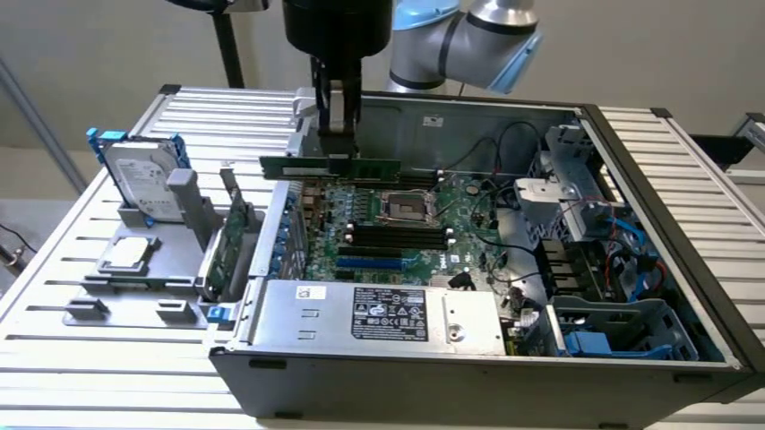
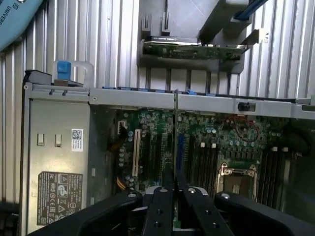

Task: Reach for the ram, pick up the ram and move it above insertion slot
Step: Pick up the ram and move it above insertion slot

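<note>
The ram (image 1: 373, 168), a long thin green stick, hangs level over the far part of the motherboard (image 1: 460, 228) inside the open computer case (image 1: 669, 224). My gripper (image 1: 339, 154) comes down from above and is shut on its middle. In the wrist view the ram (image 2: 175, 128) appears edge-on as a thin line running out from between my fingers (image 2: 160, 211), with the gripper (image 2: 174, 199) clamped on it. Long black memory slots (image 1: 395, 235) lie beside the processor socket (image 1: 400, 208), lower than the held stick. The same slots (image 2: 204, 160) sit on the board to the right of the stick in the wrist view.
Left of the case in the exterior view, a grey holder (image 1: 132, 287) carries the silver hard drive in its blue frame (image 1: 141, 184), an upright green expansion card (image 1: 233, 237) and a processor chip (image 1: 129, 253). The power supply (image 1: 382, 313) fills the case's near side. Cables and drive cages (image 1: 586, 242) crowd its right.
</note>
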`<state>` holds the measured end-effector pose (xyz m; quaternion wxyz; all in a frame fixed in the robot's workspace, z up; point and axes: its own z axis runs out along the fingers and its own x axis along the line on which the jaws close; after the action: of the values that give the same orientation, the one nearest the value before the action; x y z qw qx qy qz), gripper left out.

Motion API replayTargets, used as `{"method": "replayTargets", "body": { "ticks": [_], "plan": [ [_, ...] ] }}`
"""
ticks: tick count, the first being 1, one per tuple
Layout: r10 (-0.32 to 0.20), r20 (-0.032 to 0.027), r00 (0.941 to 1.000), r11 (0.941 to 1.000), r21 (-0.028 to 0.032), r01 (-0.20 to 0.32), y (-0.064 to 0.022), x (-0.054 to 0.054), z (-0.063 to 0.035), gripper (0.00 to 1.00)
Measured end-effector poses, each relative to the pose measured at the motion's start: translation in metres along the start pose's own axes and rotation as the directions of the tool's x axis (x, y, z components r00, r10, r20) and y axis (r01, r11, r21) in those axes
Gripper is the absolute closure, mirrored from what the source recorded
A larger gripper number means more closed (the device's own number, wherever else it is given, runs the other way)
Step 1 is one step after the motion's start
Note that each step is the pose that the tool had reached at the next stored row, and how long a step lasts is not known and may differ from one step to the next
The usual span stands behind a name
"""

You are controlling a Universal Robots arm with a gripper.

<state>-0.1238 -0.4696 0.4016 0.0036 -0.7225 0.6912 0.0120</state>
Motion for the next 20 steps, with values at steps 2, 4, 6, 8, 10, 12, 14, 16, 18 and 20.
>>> {"method": "replayTargets", "body": {
  "ticks": [2, 4, 6, 8, 10, 12, 14, 16, 18, 20],
  "plan": [
    [0.000, 0.0001, 1.0000, 1.0000, 0.0001, 0.000, -0.0075, -0.002, 0.0000, 0.87],
    [0.000, 0.0001, 1.0000, 1.0000, 0.0001, 0.000, -0.0151, -0.004, 0.0000, 0.87],
    [0.000, 0.0000, 1.0000, 1.0000, 0.0000, 0.000, -0.0225, -0.006, -0.0001, 0.87],
    [0.000, 0.0001, 1.0000, 1.0000, 0.0001, 0.000, -0.0298, -0.008, -0.0001, 0.87],
    [0.000, 0.0001, 1.0000, 1.0000, 0.0001, 0.000, -0.0370, -0.010, -0.0001, 0.87],
    [0.000, 0.0002, 1.0000, 1.0000, 0.0001, 0.000, -0.0441, -0.012, -0.0001, 0.87],
    [0.000, 0.0001, 1.0000, 1.0000, 0.0001, 0.000, -0.0509, -0.015, -0.0002, 0.87],
    [0.000, 0.0001, 1.0000, 1.0000, 0.0001, 0.000, -0.0566, -0.019, -0.0002, 0.87],
    [0.000, 0.0000, 1.0000, 1.0000, 0.0000, 0.000, -0.0618, -0.023, -0.0002, 0.87],
    [0.000, 0.0000, 1.0000, 1.0000, 0.0000, 0.000, -0.0671, -0.027, -0.0001, 0.87]
  ]
}}
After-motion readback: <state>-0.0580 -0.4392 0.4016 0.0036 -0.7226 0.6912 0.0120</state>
